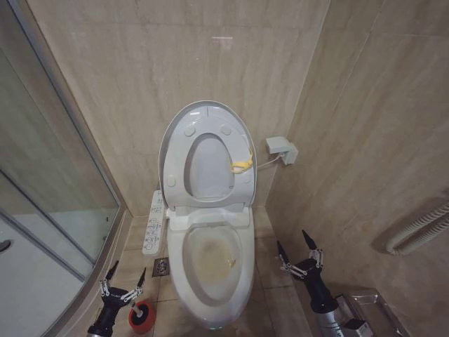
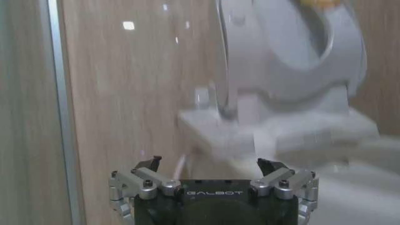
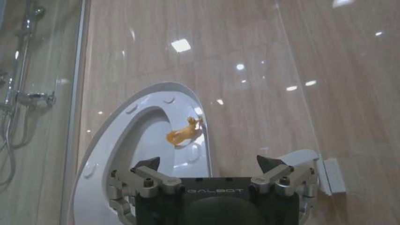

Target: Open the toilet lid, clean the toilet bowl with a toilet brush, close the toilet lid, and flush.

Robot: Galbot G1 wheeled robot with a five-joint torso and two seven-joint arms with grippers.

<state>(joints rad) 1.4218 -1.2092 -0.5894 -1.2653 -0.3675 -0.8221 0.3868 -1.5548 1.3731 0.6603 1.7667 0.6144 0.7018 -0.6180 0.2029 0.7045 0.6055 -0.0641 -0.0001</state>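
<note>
Lid and seat are both up, leaning on the wall tiles. The toilet lid (image 1: 208, 112) stands upright behind the seat ring (image 1: 210, 165), with the yellow loop (image 1: 242, 165) hanging at the ring's right edge. The toilet bowl (image 1: 210, 263) is exposed, brownish-yellow stain on its floor. Button panel (image 1: 154, 223) runs along its left side.

My left tool (image 1: 125, 281) sits low at bowl's left, fingers spread wide, empty. It hangs just above and beside the red holder cup (image 1: 142, 314) on the floor. I read the dark shape in the cup as the toilet brush (image 1: 143, 313); its handle I can make out from the head camera. A thin pale rod between the fingers in the left wrist view may be it; not certain.

My right tool (image 1: 298, 261) is parked at bowl's right, also wide and empty, near a metal box (image 1: 368, 309) on the right wall.

Risks as I judge them:
- Thin handle, poorly seen: fingers could close on air or clip the cup and tip it.
- Glass shower wall (image 1: 49, 210) close on the left; an elbow swing may strike it.
- Lifting the brush toward the bowl could brush the button panel.
- A knock to the upright lid could drop it on the arm.
</note>
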